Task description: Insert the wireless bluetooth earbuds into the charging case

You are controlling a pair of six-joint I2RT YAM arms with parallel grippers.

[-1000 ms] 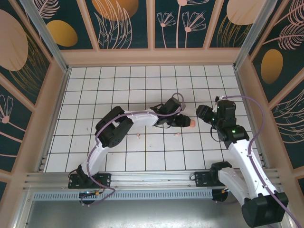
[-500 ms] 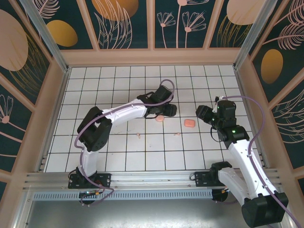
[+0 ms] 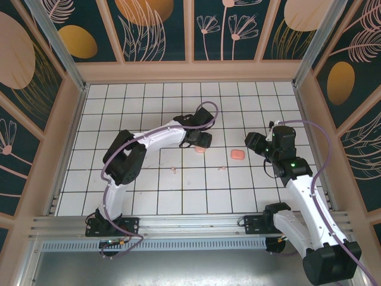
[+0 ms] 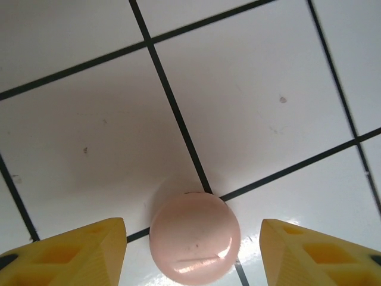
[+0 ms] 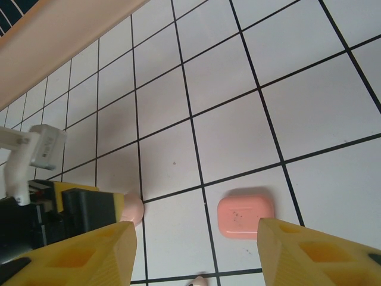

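The salmon charging case (image 3: 237, 154) lies shut on the tiles, and it also shows low in the right wrist view (image 5: 244, 213). One tiny earbud (image 3: 222, 168) lies just in front of it, its tip at the bottom edge of the right wrist view (image 5: 199, 280). The other earbud (image 3: 174, 170) lies further left. My left gripper (image 3: 200, 143) is open and hangs over a pale pink round disc (image 4: 194, 237), with a gap on each side. My right gripper (image 3: 251, 143) is open to the right of the case, with nothing between its fingers (image 5: 113, 244).
The pale pink disc (image 3: 200, 149) sits about two tiles left of the case. The left arm (image 3: 155, 138) stretches across the middle of the tiled floor. Dark teal walls (image 3: 190, 71) with peach frames ring the floor on three sides.
My left arm has swung left, away from the charging case, to the pale pink disc, and its jaws have spread wider. The right arm has stayed still.
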